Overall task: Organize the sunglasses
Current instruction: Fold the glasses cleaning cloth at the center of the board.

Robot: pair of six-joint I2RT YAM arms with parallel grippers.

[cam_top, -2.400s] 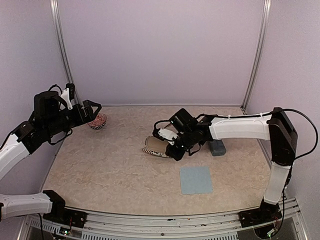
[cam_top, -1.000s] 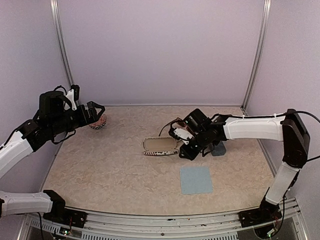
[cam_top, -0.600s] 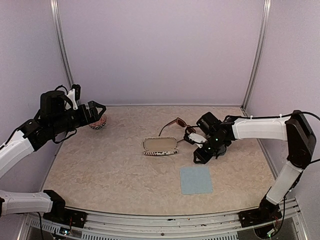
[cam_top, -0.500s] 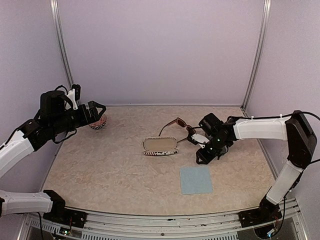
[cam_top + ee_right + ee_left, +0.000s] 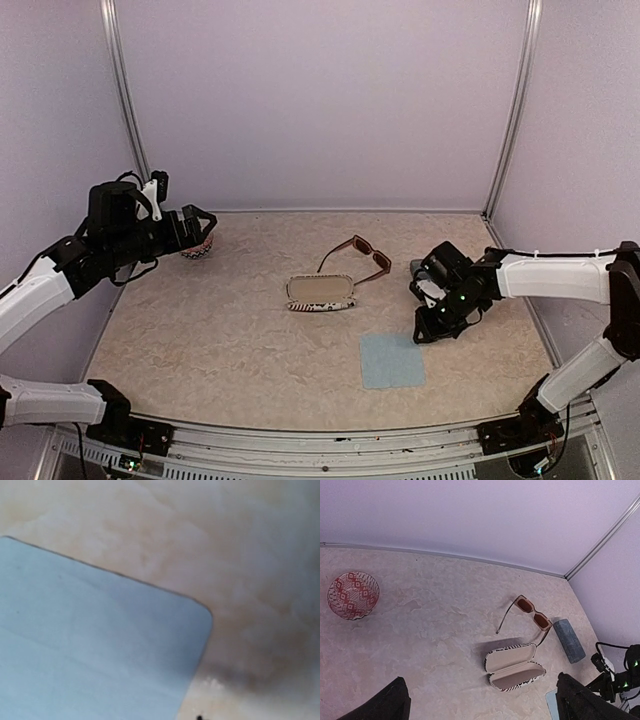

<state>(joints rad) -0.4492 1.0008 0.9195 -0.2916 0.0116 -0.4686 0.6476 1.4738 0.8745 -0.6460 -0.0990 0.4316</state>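
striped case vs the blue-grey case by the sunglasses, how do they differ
The striped case lies open, its tan lining facing up; the blue-grey case is shut. The striped case has a black-and-white pattern outside; the blue-grey case is one plain colour. Opened out, the striped case covers more of the table than the blue-grey case. Both are oblong and lie flat near the brown sunglasses.

R wrist view blurry, blue mat (image 5: pixel 90 645) cut off; L fingers (image 5: pixel 380 707) cut by btm edge.
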